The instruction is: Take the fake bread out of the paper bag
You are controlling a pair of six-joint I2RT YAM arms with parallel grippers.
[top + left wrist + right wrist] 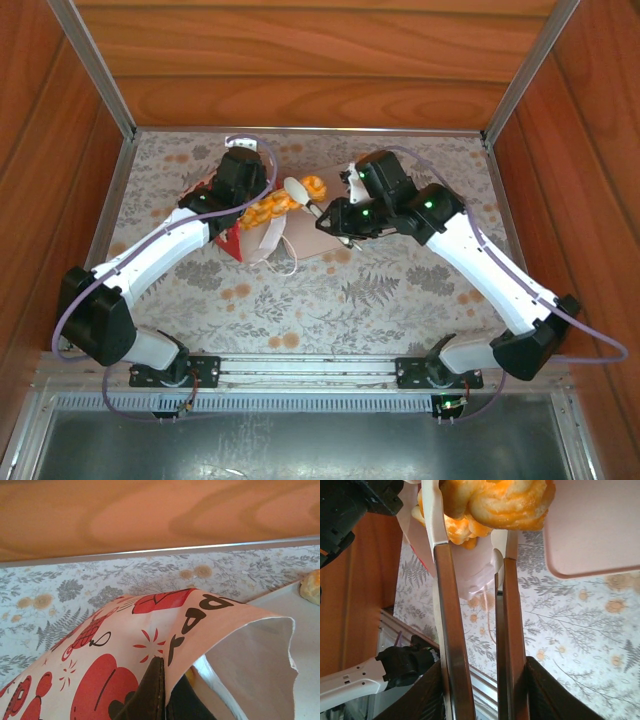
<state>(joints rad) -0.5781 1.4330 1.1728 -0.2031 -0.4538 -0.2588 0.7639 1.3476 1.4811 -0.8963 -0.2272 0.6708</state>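
- Bread in the grip: the right tool [472, 527] was closed on a pair of white-tipped tongs, which held a glossy golden braided loaf [500, 500].
- The loaf sat just beside the mouth of the paper bag [115, 650] and near a corner of the beige tray [595, 525], over the floral-clothed desk [330, 290].
- The left tool [165, 692] was fully closed, pinching the rim of the bag's red-and-white printed wall.
- The bag's mouth gaped open toward the tray.
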